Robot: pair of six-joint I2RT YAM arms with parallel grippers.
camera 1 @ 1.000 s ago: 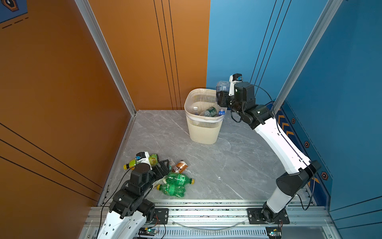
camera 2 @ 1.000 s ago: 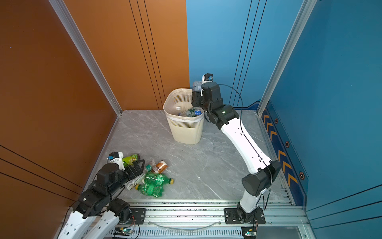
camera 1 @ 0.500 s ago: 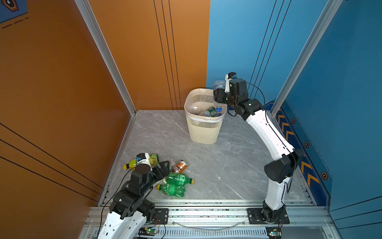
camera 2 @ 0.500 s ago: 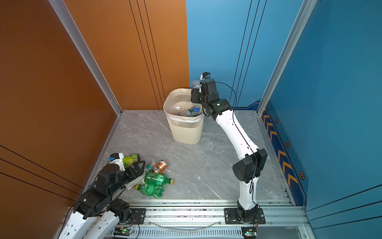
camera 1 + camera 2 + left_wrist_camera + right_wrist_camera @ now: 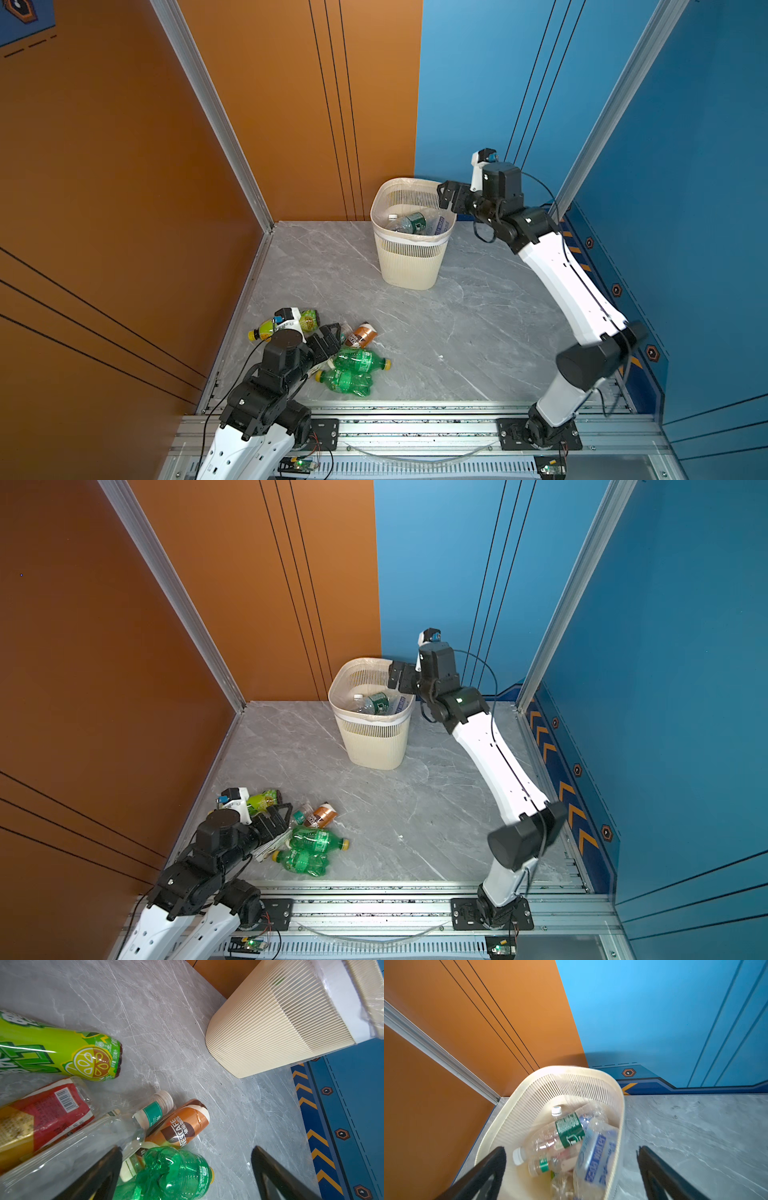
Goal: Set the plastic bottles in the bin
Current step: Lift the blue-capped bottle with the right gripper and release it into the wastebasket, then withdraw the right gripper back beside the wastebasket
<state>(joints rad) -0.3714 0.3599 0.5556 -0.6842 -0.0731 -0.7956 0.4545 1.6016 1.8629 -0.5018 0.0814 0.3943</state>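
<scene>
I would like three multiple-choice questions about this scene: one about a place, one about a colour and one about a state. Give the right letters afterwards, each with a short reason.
1. The bin stands:
A) beside the left arm's base
B) in the far part of the floor
C) on its side

2. The pair of bottles lying side by side outside the bin is:
A) green
B) red
C) blue

3. The right claw, above the bin, is:
A) shut on a bottle
B) shut on nothing
C) open and empty

Answers:
1. B: both top views show it upright at the far end.
2. A: both bodies are green plastic.
3. C: its fingers stand wide apart and grip nothing.
</scene>
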